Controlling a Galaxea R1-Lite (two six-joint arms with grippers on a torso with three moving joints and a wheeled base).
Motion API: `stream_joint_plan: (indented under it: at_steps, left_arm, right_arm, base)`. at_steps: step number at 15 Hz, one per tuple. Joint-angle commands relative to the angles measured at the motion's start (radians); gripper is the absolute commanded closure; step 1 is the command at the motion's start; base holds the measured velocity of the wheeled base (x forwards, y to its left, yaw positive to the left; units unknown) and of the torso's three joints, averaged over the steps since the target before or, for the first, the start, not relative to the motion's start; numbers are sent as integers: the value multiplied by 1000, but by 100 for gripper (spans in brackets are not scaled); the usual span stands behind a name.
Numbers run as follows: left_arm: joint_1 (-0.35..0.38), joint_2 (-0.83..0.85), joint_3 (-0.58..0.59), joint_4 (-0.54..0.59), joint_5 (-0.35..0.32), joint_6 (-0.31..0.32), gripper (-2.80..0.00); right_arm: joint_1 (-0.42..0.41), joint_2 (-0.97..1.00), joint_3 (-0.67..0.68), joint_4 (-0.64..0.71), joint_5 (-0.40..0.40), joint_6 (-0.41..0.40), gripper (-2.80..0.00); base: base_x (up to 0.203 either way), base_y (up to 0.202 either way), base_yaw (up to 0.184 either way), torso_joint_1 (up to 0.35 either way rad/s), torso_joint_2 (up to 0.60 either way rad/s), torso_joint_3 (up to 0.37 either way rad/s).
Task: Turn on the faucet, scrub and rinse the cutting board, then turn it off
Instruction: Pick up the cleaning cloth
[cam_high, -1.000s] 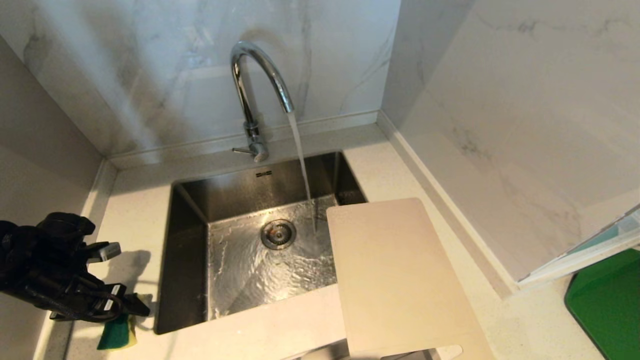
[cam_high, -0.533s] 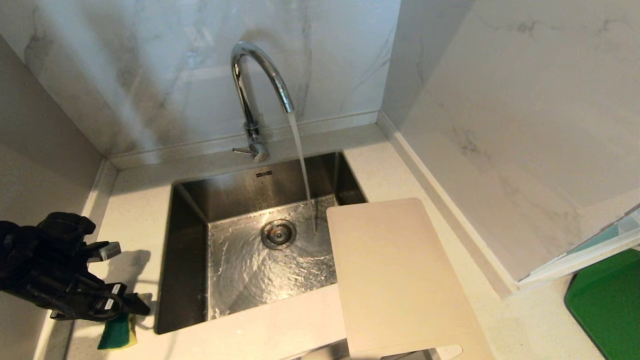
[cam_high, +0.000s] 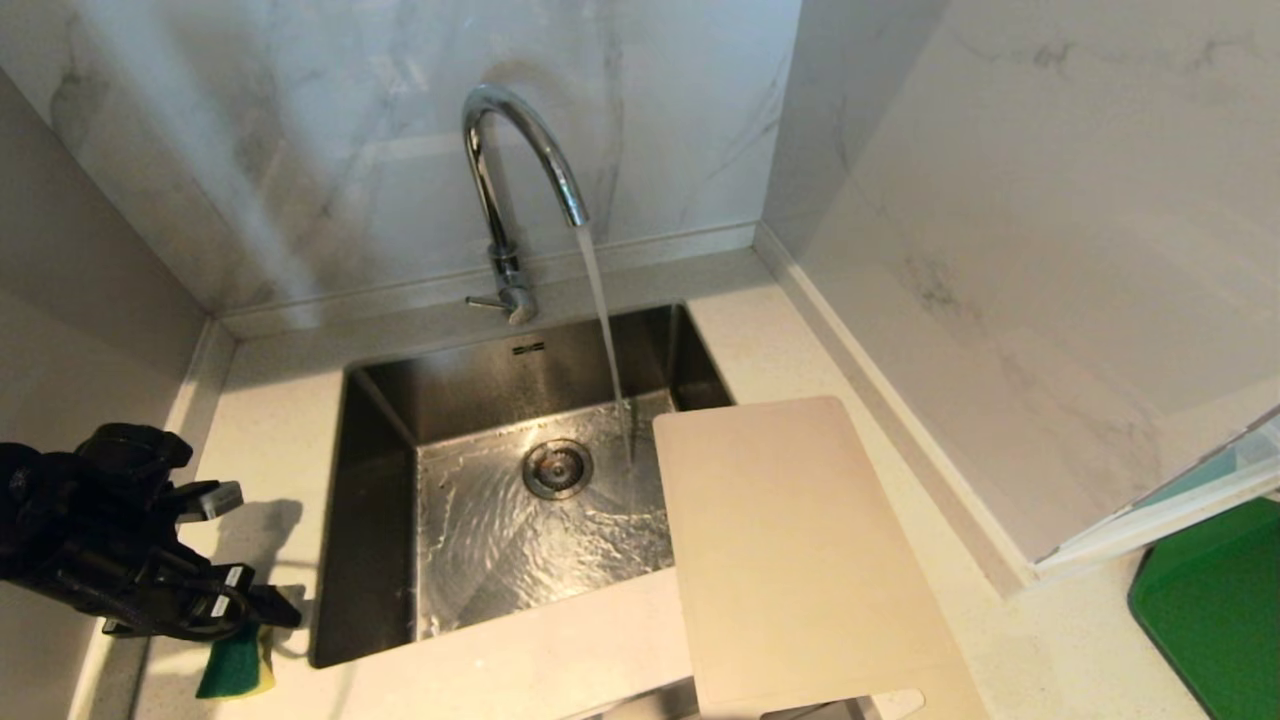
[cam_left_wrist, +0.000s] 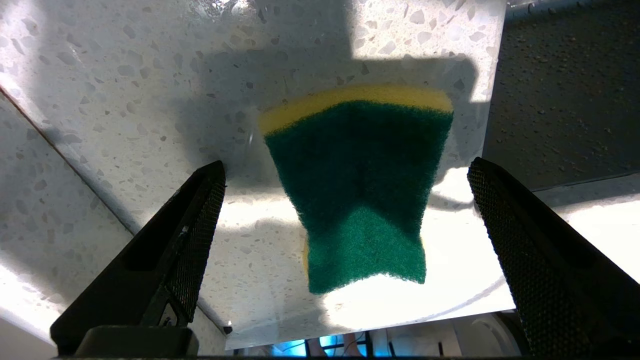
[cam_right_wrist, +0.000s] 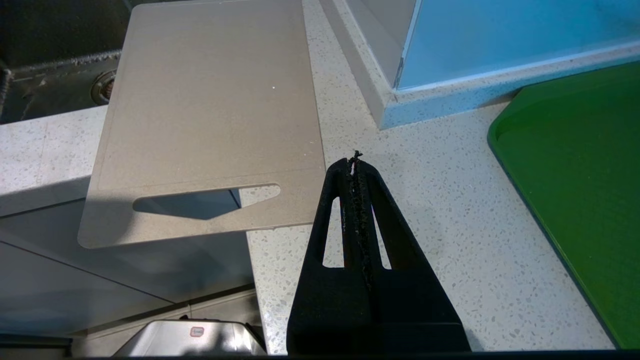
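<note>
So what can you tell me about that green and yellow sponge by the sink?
The sponge is a soft block with a dark green scouring face on top and a yellow foam layer under it. It lies flat on the speckled counter, left of the sink, partly in shadow. The left gripper hangs above it with fingers spread wide to either side; nothing grips it.
</note>
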Motion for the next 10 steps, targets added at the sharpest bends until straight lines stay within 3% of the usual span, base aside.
stream_joint_plan:
  at_steps: [1, 2, 10]
  left_arm:
    - [-1, 10, 6, 2, -1, -1, -280]
    - [-1, 17, 8, 2, 5, -1, 0]
    - [-7, 28, 8, 0, 15, -27, 0]
  right_arm:
    - [0, 0, 2, 0, 0, 0, 0]
    - [0, 0, 2, 0, 0, 0, 0]
    - [0, 0, 1, 0, 0, 0, 0]
  base:
    - [0, 0, 0, 0, 0, 0]
    - [0, 0, 0, 0, 0, 0]
    - [0, 0, 0, 0, 0, 0]
